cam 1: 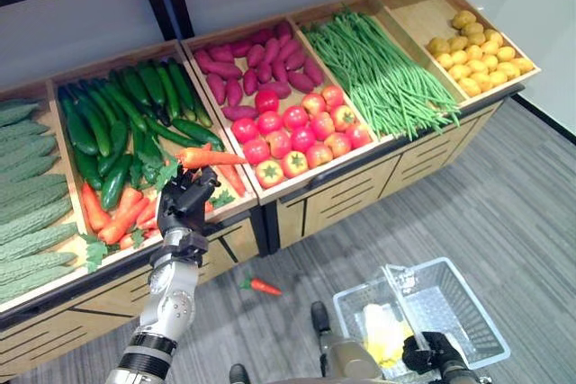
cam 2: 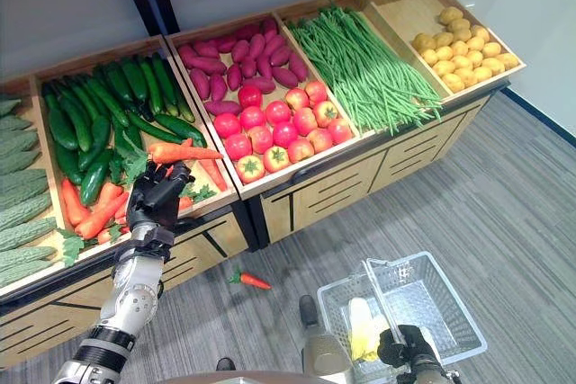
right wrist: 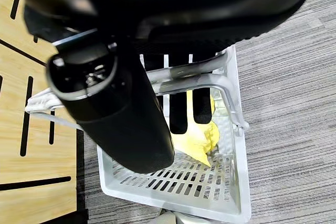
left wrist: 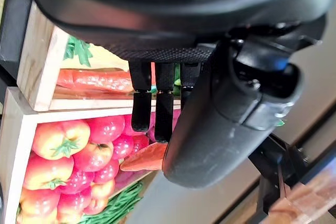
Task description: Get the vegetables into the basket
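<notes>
Now my left robot hand [cam 1: 183, 207] is raised over the front edge of the produce stand [cam 1: 297, 188], fingers curled round a carrot [cam 1: 209, 157] that lies crosswise, tip pointing toward three o'clock. From the left wrist view I see that carrot [left wrist: 144, 158] poking out past the fingers [left wrist: 163, 109], with tomatoes [left wrist: 79, 150] beyond. Directly beneath the hand sits the bin of carrots [cam 1: 117, 213], with cucumbers [cam 1: 117, 114] at its twelve o'clock. Tomatoes [cam 1: 297, 132] fill the next bin toward three o'clock, purple roots [cam 1: 252, 65] behind them, then green beans [cam 1: 378, 74] and potatoes [cam 1: 477, 56] farther along. One stray carrot [cam 1: 261, 286] lies on the grey floor [cam 1: 504, 213] in front of the stand, at about five o'clock from my left robot hand. My right robot hand [cam 1: 432, 352] grips the handle [right wrist: 194, 74] of the white basket [cam 1: 472, 312], fingers wrapped round the bar, low at five o'clock in the head view. Something yellow [right wrist: 202, 137] lies inside the basket; I cannot tell what it is.
</notes>
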Robot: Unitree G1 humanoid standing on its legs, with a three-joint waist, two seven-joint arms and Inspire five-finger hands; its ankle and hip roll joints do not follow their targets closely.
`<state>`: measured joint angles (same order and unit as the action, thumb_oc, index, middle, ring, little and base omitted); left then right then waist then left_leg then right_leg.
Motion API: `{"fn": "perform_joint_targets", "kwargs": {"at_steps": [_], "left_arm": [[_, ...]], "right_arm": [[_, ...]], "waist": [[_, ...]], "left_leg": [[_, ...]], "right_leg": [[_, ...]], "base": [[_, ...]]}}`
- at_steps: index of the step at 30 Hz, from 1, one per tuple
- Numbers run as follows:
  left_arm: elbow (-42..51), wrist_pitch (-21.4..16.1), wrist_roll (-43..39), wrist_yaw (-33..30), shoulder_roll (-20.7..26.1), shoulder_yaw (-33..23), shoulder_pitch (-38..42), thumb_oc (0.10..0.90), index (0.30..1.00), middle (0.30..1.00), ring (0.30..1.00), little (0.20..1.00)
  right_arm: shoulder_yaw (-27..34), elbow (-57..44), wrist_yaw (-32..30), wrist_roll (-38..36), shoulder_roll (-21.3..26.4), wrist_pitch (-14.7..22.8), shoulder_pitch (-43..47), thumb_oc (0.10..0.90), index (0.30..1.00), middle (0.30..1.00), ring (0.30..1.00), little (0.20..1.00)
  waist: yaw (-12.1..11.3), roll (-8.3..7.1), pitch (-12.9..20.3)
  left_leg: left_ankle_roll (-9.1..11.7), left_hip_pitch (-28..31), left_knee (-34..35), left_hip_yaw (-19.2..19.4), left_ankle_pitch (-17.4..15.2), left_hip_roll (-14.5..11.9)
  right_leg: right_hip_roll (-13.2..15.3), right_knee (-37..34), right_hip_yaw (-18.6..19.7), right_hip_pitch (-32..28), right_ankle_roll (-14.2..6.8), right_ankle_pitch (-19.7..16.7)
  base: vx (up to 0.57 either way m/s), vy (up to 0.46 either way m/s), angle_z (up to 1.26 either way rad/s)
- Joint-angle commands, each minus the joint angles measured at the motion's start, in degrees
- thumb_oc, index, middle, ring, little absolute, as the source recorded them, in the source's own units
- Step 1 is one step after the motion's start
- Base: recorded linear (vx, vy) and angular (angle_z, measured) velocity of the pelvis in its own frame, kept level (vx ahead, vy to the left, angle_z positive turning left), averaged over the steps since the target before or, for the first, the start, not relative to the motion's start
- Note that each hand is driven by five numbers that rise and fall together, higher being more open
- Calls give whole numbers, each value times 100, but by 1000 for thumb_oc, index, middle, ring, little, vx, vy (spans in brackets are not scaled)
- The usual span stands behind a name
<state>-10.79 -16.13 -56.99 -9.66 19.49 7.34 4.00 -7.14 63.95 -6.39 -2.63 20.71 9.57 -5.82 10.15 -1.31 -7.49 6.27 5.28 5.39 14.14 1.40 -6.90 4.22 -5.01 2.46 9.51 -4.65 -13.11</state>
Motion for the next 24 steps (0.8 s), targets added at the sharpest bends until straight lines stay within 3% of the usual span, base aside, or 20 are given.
{"fn": "perform_joint_targets", "kwargs": {"at_steps": [1,4,5,7,8,9,10,11,12,13,14,18,22,23,24], "left_arm": [[827,-464,298,467,410,-147,361,400,300,300,300,300],[821,-447,331,542,409,-141,354,400,300,300,300,300],[768,-432,442,571,426,-34,416,400,300,300,300,300],[712,-433,427,518,406,138,613,400,300,300,300,300],[727,-466,461,504,452,207,672,400,300,300,300,300],[724,-465,467,500,471,197,680,400,300,300,300,300],[733,-453,546,480,520,202,676,400,300,300,300,300],[736,-439,570,474,513,195,684,400,300,300,300,300],[741,-415,587,440,507,152,673,400,300,300,300,300],[807,-396,599,442,508,132,641,400,300,300,300,300],[997,-288,707,551,596,-41,408,400,300,300,300,300],[1101,-221,845,579,627,-155,293,400,300,300,300,300],[1102,-210,880,611,617,-219,232,400,300,300,300,300],[1086,-212,856,651,552,-149,219,400,300,300,300,300],[1083,-213,854,653,549,-146,218,400,300,300,300,300]], "right_arm": [[83,17,-8,-42,180,270,-25,400,300,300,300,300],[111,49,21,-65,173,273,-34,400,300,300,300,300],[154,51,45,-91,194,258,-14,400,300,300,300,300],[285,88,10,-185,205,203,11,400,300,300,300,300],[360,91,-42,-293,158,164,76,400,300,300,300,300],[338,94,-37,-306,143,149,102,400,300,300,300,300],[344,118,-112,-399,87,131,191,400,300,300,300,300],[325,153,-118,-406,74,128,231,400,300,300,300,300],[337,222,-167,-440,50,112,309,400,300,300,300,300],[323,245,-174,-423,43,101,327,400,300,300,300,300],[362,266,-190,-389,59,101,339,400,300,300,300,300],[325,225,-143,-335,61,109,298,400,300,300,300,300],[307,197,-138,-336,46,120,272,400,300,300,300,300],[397,200,-132,-376,68,132,118,400,300,300,300,300],[399,198,-131,-376,72,132,113,400,300,300,300,300]], "waist": [[-65,-303,135],[-77,-330,99],[-78,-405,5],[0,-497,-104],[105,-489,-231],[100,-480,-257],[9,-416,-371],[2,-409,-373],[-111,-350,-447],[-139,-333,-449],[-255,-229,-382],[-356,-285,-267],[-417,-375,-208],[-321,-367,-118],[-318,-359,-114]], "left_leg": [[-5,189,-39,-174,-286,-81],[-46,201,-101,-142,-304,-24],[-117,-35,-531,-143,-475,84],[-266,-206,-679,-41,-590,311],[-314,-251,-573,122,-519,393],[-344,-265,-552,156,-509,395],[-420,-288,-579,360,-515,374],[-436,-300,-572,446,-505,372],[-494,-316,-648,751,-503,285],[-498,-324,-644,855,-481,252],[-552,-319,-638,1220,-558,170],[-549,-398,-774,1646,-537,74],[-499,-392,-883,1919,-545,28],[-387,-425,-935,2047,-432,-94],[-379,-430,-939,2040,-426,-104]], "right_leg": [[690,73,199,-454,-683,556],[727,106,235,-457,-701,549],[848,202,310,-387,-764,489],[1023,348,523,-86,-991,0],[1071,413,704,353,-1035,-938],[1066,436,631,453,-1035,-906],[1190,663,-58,575,-1009,-583],[1237,745,-247,570,-957,-432],[1364,1223,-933,515,-833,-31],[1410,1360,-1090,437,-789,96],[1613,2228,-1334,163,-786,473],[1673,2402,-1427,-219,-801,520],[1533,1916,-1608,-439,-772,708],[1311,1422,-1677,-594,-718,965],[1300,1407,-1689,-603,-711,962]], "base": [[-2,54,0],[-30,72,-5],[-193,269,-5],[-273,306,-11],[-247,202,-67],[-351,296,-105],[-236,220,-112],[-331,290,-100],[-229,171,-174],[-278,250,-192],[-176,151,-180],[-80,-8,-103],[0,-124,-79],[18,-206,-71],[8,-242,-47]]}}
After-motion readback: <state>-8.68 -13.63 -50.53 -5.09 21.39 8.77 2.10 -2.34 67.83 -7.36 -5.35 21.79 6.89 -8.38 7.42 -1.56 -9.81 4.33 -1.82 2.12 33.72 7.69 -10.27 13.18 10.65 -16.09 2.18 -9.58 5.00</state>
